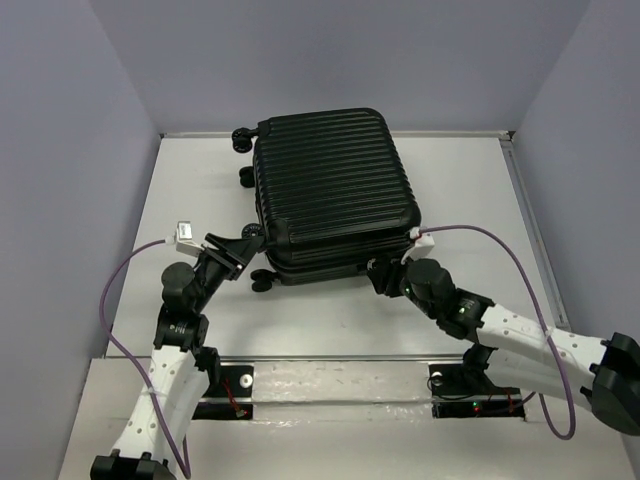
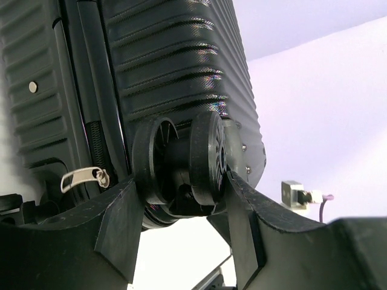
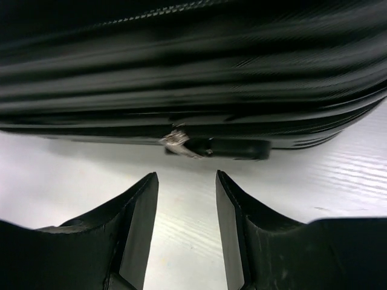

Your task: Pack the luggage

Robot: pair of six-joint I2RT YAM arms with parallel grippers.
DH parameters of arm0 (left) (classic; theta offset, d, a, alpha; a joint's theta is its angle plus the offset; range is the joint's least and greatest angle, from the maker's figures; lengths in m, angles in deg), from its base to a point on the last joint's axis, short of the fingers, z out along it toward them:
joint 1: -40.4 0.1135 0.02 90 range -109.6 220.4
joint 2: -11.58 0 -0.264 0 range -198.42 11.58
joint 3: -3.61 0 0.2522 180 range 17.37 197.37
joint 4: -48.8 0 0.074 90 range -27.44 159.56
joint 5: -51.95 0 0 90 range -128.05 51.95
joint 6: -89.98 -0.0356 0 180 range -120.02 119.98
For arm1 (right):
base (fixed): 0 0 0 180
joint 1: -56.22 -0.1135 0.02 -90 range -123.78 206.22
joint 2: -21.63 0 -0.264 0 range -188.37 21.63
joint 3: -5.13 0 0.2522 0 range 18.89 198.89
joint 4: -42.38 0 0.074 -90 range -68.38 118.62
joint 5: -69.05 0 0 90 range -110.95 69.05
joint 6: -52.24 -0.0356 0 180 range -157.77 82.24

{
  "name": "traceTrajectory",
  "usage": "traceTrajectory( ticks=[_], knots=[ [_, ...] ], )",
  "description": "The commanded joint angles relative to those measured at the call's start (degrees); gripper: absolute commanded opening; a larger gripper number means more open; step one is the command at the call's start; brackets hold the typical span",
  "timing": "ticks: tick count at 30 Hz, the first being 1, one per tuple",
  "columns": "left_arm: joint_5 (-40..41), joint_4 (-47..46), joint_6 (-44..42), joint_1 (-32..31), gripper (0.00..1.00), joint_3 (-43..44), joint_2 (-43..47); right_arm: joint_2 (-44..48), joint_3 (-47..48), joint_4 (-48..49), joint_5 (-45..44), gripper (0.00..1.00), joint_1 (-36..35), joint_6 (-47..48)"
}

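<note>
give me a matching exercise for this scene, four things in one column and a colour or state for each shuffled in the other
Things:
1 suitcase
2 left gripper
3 right gripper
4 zipper pull

Colour or state:
a silver
b open, nothing between its fingers
c black, shut, lying flat on the table
d clamped around a wheel

Pairs: 1-c, 2-d, 3-b, 4-a

Luggage (image 1: 335,190): black, ribbed with parallel grooves. Caster wheel (image 2: 181,166): black. Zipper pull (image 2: 78,180): silver. Tabletop (image 1: 330,320): white. Walls (image 1: 330,50): pale lavender. Cable (image 1: 480,229): purple. Left tool (image 2: 181,205), right tool (image 3: 184,178): black. Arm link (image 1: 165,390): white.
</note>
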Motion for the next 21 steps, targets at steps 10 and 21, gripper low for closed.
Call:
traceTrajectory(
  ticks=[10, 21],
  knots=[
    [0.24, 2.75, -8.37, -2.90, 0.06, 2.11, 0.68, -11.38, 9.72, 0.87, -3.35, 0.50, 2.64, 6.12],
    [0.94, 2.40, -7.40, -4.57, 0.06, 1.40, 1.99, -16.66, 10.69, 5.17, -8.09, 0.28, 2.64, 5.50]
  ],
)
